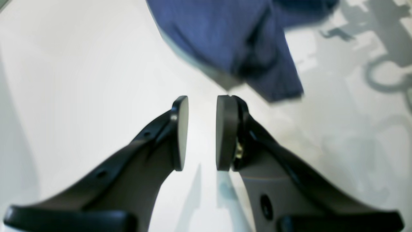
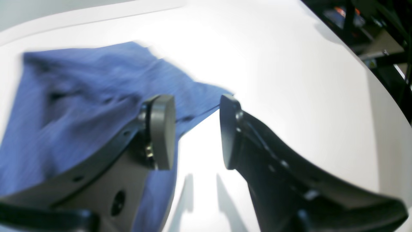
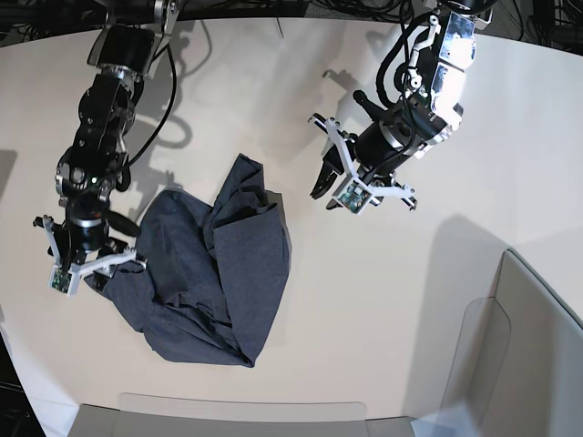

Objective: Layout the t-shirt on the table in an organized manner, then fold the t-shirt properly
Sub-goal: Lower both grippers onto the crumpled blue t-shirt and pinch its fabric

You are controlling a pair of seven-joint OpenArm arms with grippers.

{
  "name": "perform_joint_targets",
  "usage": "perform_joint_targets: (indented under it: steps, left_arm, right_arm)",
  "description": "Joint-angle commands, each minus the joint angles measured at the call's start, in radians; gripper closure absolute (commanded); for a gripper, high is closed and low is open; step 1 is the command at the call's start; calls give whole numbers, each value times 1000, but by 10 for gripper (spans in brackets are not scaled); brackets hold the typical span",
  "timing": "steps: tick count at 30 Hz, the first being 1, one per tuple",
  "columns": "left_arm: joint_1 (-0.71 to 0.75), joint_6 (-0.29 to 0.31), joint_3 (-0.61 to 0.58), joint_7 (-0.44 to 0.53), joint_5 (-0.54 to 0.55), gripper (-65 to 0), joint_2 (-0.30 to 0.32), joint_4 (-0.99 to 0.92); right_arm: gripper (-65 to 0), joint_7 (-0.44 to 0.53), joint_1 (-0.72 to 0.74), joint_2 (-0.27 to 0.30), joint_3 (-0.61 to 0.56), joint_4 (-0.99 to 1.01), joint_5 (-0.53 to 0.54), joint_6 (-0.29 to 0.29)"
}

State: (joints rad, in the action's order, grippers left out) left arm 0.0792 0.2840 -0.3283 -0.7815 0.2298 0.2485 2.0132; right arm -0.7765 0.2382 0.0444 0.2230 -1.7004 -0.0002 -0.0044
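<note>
the t-shirt (image 3: pixel 209 273) lies in a rumpled heap on the surface (image 3: pixel 383 300), not yet spread flat, its long axis running from a raised peak toward the far side down to a blunt corner near the front edge. the right gripper (image 3: pixel 89 259) sits right at the heap's edge: in its wrist view the cloth (image 2: pixel 80 106) lies ahead of and to one side of the jaws, passing under one jaw, while the gap between them shows bare surface; the jaws are spread with nothing pinched. the left gripper (image 3: pixel 351 182) hangs well apart from the heap, above bare surface; its jaws are parted too and empty, and in its wrist view a folded corner of the shirt (image 1: pixel 231 42) lies just beyond the tips, slightly off to one side. so the right arm is the nearer one, and i judge a fresh pinch on an edge is what the spreading needs next. both wrist views are blurred, the lettering is not visible, and sleeves, collar and hem cannot be told apart in the folds.
</note>
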Motion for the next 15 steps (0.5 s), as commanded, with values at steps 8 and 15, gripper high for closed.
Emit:
perform_joint_targets:
  steps: [8, 15]
  left_arm:
    - [-12, -2, 11, 10, 3, -152, -27, -53]
    - [-8, -2, 11, 12, 1, -152, -22, -56]
  right_arm:
    - [-243, 98, 151, 7, -225, 216, 32, 10]
    - [-243, 111, 129, 1, -311, 257, 36, 10]
